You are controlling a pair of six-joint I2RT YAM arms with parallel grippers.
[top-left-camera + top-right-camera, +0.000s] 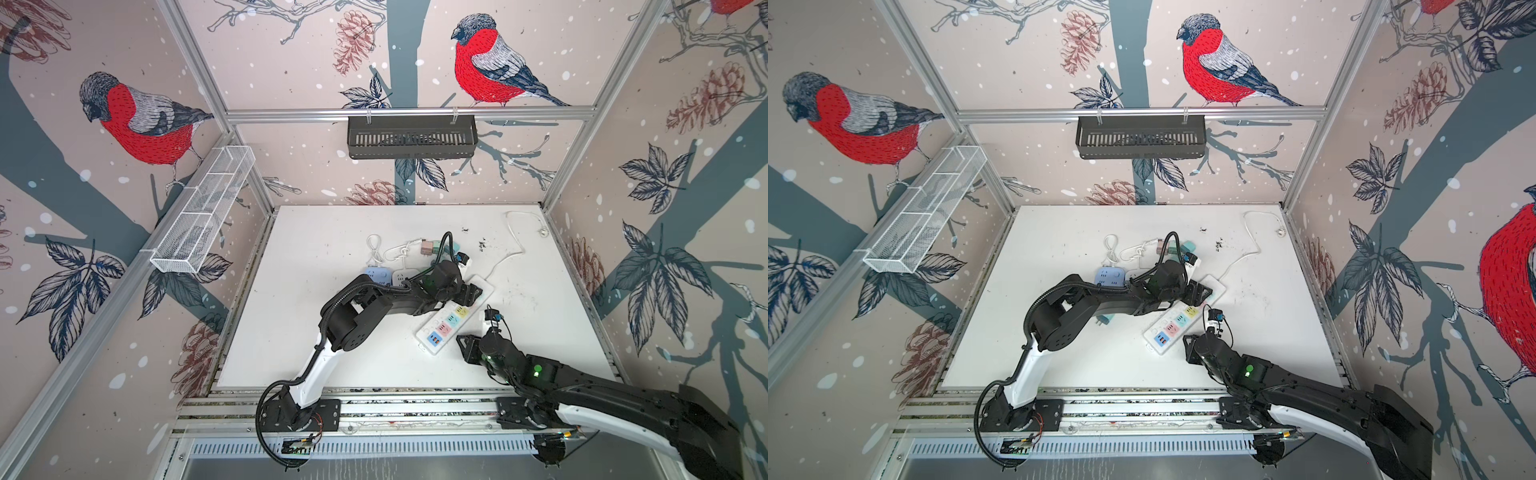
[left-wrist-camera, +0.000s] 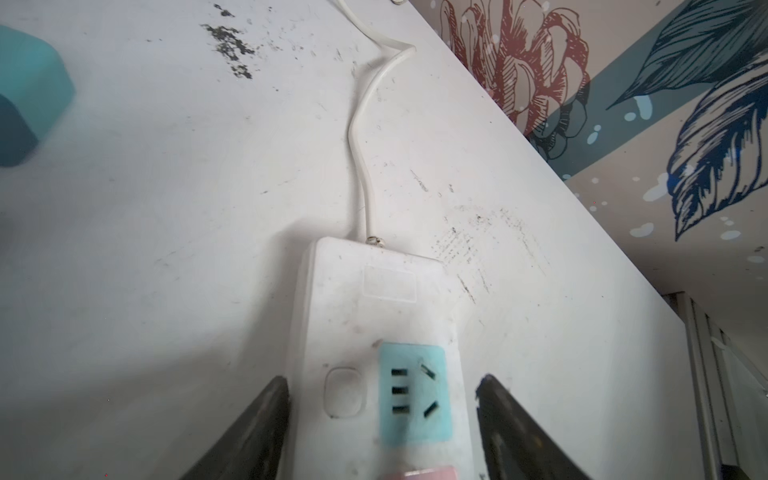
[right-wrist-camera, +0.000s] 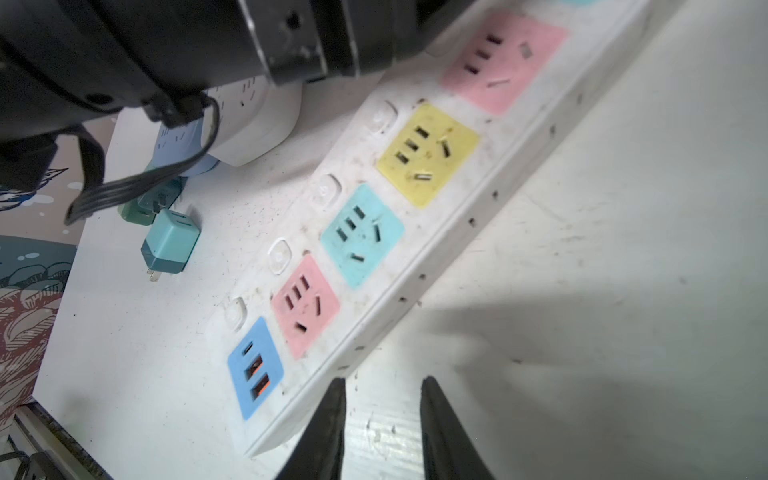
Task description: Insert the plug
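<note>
A white power strip (image 1: 455, 316) (image 1: 1183, 322) with coloured sockets lies diagonally on the table. My left gripper (image 1: 473, 293) (image 2: 382, 379) is open and straddles the strip's far, cord end (image 2: 374, 291). One finger (image 2: 266, 411) touches the strip's side. The other finger (image 2: 503, 411) stands a little off it. My right gripper (image 1: 463, 345) (image 3: 384, 379) is open a little and empty, low beside the strip's near USB end (image 3: 255, 368). A teal plug (image 3: 170, 243) (image 1: 1106, 319) lies loose on the table under the left arm, prongs showing. No gripper holds it.
A blue cube socket (image 1: 377, 275) and a white one (image 1: 402, 276) sit behind the left arm. A pink adapter (image 1: 427, 246) and another teal block (image 2: 29, 95) lie further back. The strip's white cord (image 1: 513, 245) runs to the back right. Two baskets (image 1: 203, 208) (image 1: 411, 137) hang on the walls.
</note>
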